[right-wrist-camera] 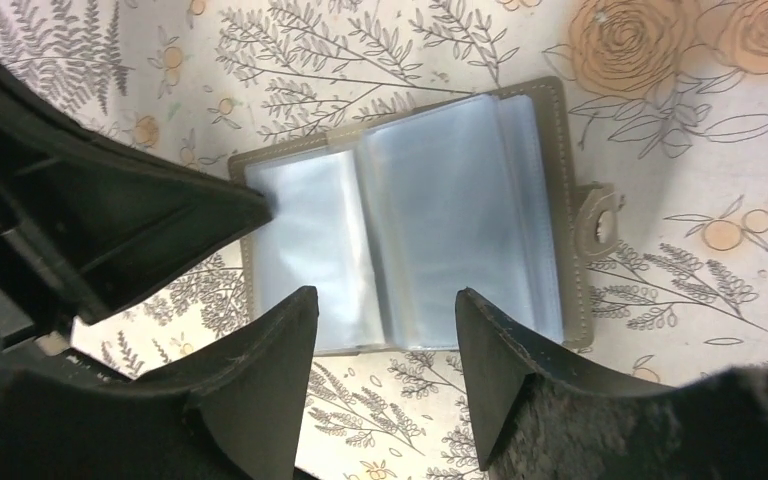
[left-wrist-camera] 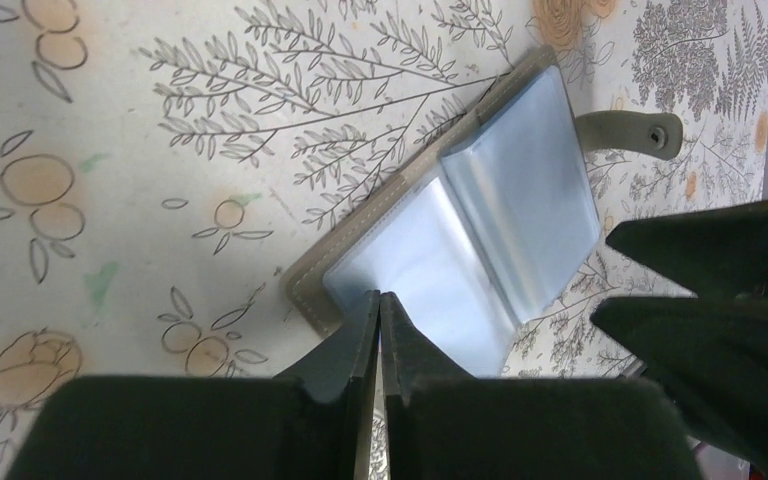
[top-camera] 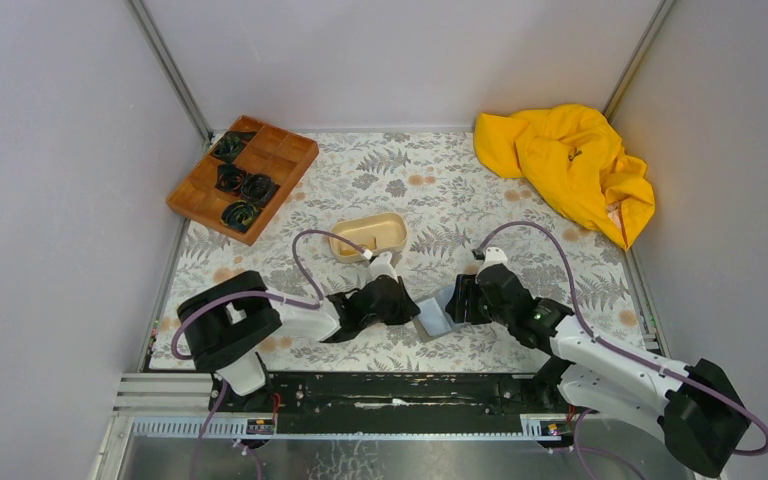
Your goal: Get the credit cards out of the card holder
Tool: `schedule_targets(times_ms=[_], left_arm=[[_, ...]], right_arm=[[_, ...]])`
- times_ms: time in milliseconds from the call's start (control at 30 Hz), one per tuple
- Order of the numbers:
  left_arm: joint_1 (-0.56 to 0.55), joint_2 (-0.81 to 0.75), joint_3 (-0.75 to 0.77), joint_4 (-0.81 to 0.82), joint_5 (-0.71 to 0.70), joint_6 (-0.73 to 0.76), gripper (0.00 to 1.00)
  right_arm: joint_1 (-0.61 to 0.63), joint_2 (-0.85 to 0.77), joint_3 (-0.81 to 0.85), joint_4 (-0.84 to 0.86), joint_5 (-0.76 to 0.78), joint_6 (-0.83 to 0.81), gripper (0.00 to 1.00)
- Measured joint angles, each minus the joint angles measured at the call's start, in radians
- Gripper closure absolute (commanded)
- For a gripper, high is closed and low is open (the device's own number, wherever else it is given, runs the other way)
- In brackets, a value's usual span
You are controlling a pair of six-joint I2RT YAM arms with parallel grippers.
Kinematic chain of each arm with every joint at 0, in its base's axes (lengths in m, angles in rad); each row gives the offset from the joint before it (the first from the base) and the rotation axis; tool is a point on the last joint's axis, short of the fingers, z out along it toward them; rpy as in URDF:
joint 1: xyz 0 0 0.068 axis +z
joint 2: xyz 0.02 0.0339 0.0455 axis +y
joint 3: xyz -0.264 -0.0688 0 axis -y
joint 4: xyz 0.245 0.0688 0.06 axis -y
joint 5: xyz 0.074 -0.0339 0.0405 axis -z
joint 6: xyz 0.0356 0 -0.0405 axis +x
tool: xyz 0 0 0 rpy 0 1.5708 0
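card holder (top-camera: 438, 312): lies open and flat on the flowered tablecloth (top-camera: 380, 180), at the near middle of the table, between the two grippers; pale blue-grey inside faces up
sleeves (right-wrist-camera: 440, 200): glossy clear leaves fanned across both halves; the thicker stack sits on the half with the strap
strap (right-wrist-camera: 598, 222): a small tab with a snap; it sticks out flat from the outer edge of that half, onto the cloth
left gripper (left-wrist-camera: 379, 300): fingers pressed together, no gap showing; the tips rest on the sleeve of the half without the strap, near its corner; whether a leaf is nipped between them cannot be told
right gripper (right-wrist-camera: 385, 300): fingers spread wide, nothing between them; they hang over one long edge of the holder, one finger on each side of the fold; whether they touch it cannot be told
the two grippers: close together, facing each other across the holder
beige dish (top-camera: 400, 235): just beyond the left gripper
brown tray (top-camera: 290, 150): far left corner, well apart from the holder
yellow cloth (top-camera: 570, 165): far right corner
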Motion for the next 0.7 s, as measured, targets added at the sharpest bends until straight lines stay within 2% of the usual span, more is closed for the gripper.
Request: schedule_targets(times_ms=[333, 700], left_arm=[[0.0, -0.034, -0.043, 0.012, 0.002, -0.003, 0.91], [0.001, -0.027, -0.048, 0.033, 0.005, -0.004, 0.91]], right_arm=[[0.0, 0.066, 0.023, -0.053, 0.09, -0.041, 0.38], [-0.022, 0.114, 0.017, -0.032, 0.08, -0.058, 0.36]])
